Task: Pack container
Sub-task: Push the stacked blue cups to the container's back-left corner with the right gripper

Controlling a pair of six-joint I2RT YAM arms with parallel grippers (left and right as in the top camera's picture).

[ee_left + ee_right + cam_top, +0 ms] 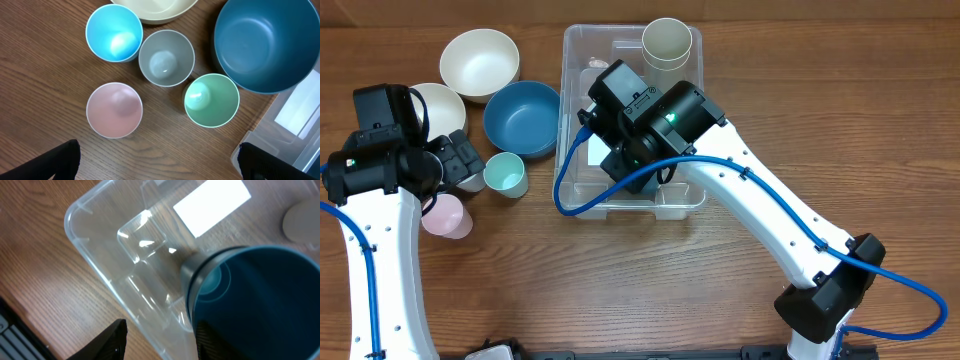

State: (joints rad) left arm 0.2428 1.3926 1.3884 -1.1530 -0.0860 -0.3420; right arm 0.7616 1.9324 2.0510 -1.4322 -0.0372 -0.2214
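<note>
The left gripper (pixel 160 156) hung at the bottom of its view, fingers spread and empty. Beyond it stood four cups: a pink cup (pixel 114 110), a green cup (pixel 211 100), a grey cup (pixel 166 57) and a bright blue cup (pixel 114 32). Farther up sat three bowls: one blue bowl (pixel 522 118), one cream bowl (pixel 479 62) and one white bowl (pixel 438 105).

The right gripper (pixel 160 332), fingers parted and grasping nothing, hovered over the single container (pixel 582 60) at upper centre of the overhead frame. Two cups showed within its outline: a dark blue cup (pixel 260 300) beside the fingers, and a cream cup (pixel 667 42) in its upper-right corner.

No legible text, even on the container (pixel 95 250) label (pixel 212 206)
</note>
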